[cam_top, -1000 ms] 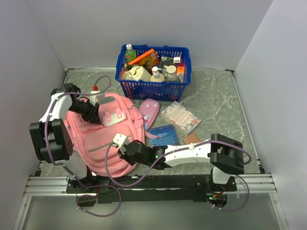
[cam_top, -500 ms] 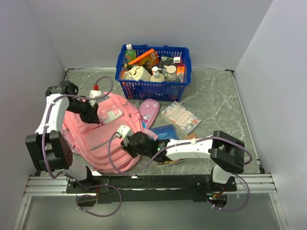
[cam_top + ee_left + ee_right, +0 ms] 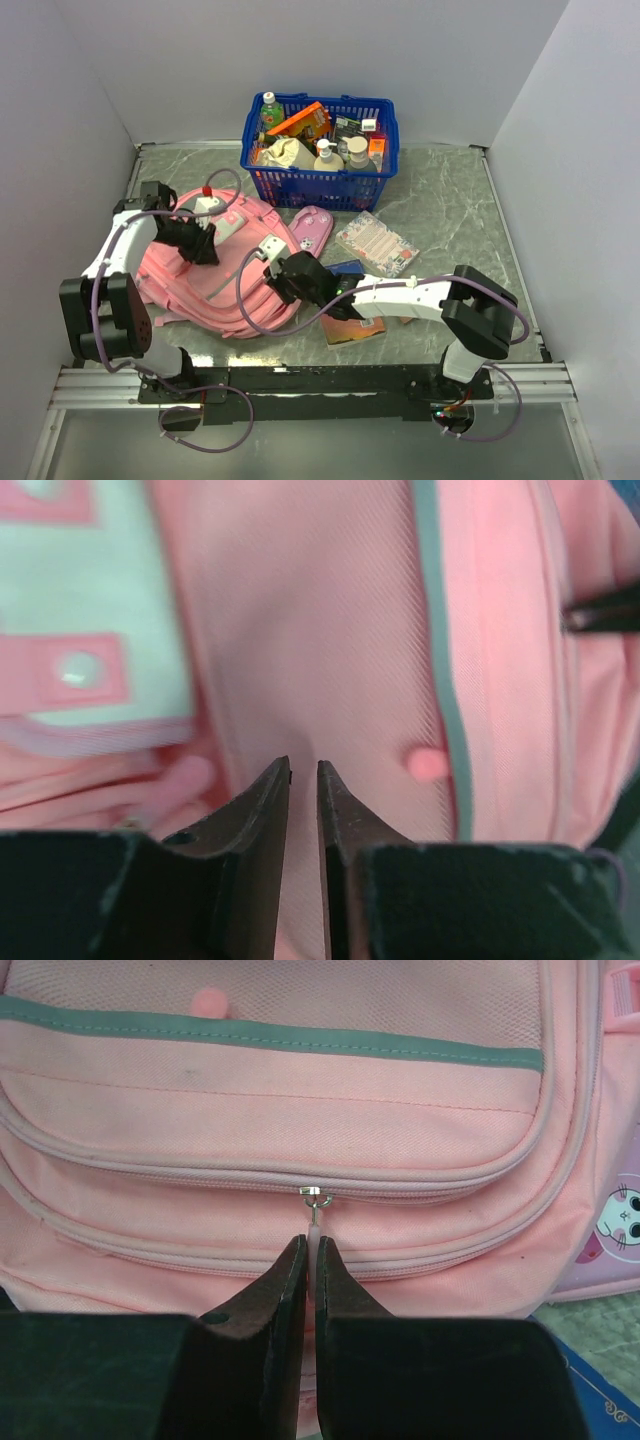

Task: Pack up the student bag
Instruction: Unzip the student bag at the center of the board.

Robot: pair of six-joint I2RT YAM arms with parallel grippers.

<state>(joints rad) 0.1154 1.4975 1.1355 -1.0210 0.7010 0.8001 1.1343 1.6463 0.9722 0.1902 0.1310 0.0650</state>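
Two tools, both at the student bag. Your right tool: jaws together, clamped on the small metal zip pull of a front pocket; the pull sits at 12 o'clock from the tips, and the grey trim runs across further up at 12.

Your left tool: jaws a sliver apart, pink cloth showing in the slit. You cannot tell whether cloth is pinched. The white patch lies at 10 o'clock from the tips.

From overhead, the bag lies flat at 9 o'clock on the worktop, left tool on its 10 o'clock part, right tool at its 3 o'clock edge.

- Pink pencil case: just beside the bag, at its 2 o'clock.
- Blue booklet and brown book: partly under your right arm.
- Patterned packet: near the worktop's centre.
- Blue basket: 12 o'clock, against the back wall, full of bottles and packets.
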